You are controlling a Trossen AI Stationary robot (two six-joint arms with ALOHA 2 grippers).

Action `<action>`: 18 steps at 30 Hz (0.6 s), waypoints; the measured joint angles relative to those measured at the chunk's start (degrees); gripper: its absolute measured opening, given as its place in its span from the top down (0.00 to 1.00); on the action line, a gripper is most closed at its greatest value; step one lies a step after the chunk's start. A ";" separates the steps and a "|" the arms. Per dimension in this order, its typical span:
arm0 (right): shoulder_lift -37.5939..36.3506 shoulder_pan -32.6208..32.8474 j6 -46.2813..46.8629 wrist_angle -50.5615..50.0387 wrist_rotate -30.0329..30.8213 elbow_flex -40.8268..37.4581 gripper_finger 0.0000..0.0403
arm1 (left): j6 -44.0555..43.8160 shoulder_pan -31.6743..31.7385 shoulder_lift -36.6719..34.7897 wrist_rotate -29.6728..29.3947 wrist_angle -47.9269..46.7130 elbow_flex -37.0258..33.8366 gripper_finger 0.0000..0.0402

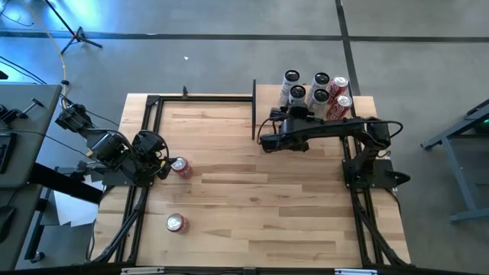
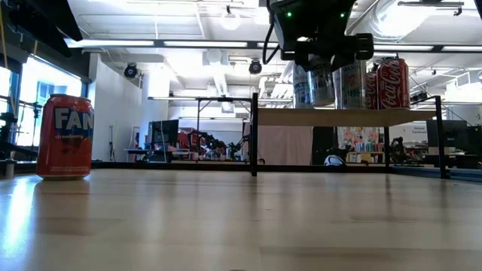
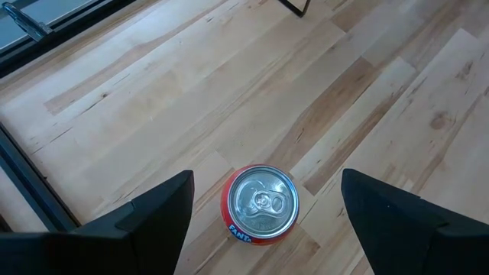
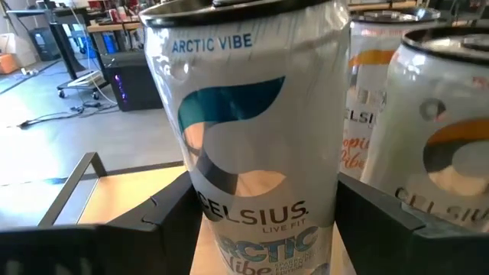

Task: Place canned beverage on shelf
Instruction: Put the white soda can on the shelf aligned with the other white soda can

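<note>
High view first: your left gripper (image 1: 170,169) hangs near the table's (image 1: 252,221) left edge, right beside a red can (image 1: 182,167) standing upright on the wood. A second red can (image 1: 176,222) stands nearer the front-left corner. Your right gripper (image 1: 284,116) reaches to the shelf (image 1: 359,103) at the table's back-right corner, where white cans (image 1: 306,88) and red cola cans (image 1: 338,98) are clustered.

Low view — a red Fanta can (image 2: 66,136) stands upright on the table at the left, and the shelf (image 2: 346,117) sits raised on black posts, cans on top, with an arm above them.

Left wrist view: your left gripper (image 3: 267,221) has its fingers (image 3: 157,218) spread wide, the Fanta can (image 3: 260,203) between them, touching neither.

Right wrist view — your right gripper (image 4: 263,221) straddles a white Celsius can (image 4: 252,130) upright on the shelf; whether the fingers (image 4: 172,218) press it or stand just free you cannot tell from here. More Celsius cans (image 4: 428,137) stand just beside it.
</note>
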 joint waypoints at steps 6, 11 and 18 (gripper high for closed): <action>0.01 -0.21 -0.86 1.78 -1.64 0.04 0.39 | 0.00 0.00 0.00 0.00 0.01 0.00 0.23; 0.02 -0.21 -1.55 2.81 -2.51 0.04 0.39 | 0.00 0.00 0.00 0.00 0.00 0.00 0.23; 0.02 -0.56 -1.58 3.91 -3.08 0.04 0.39 | 0.00 0.00 -0.01 0.00 0.00 0.00 0.23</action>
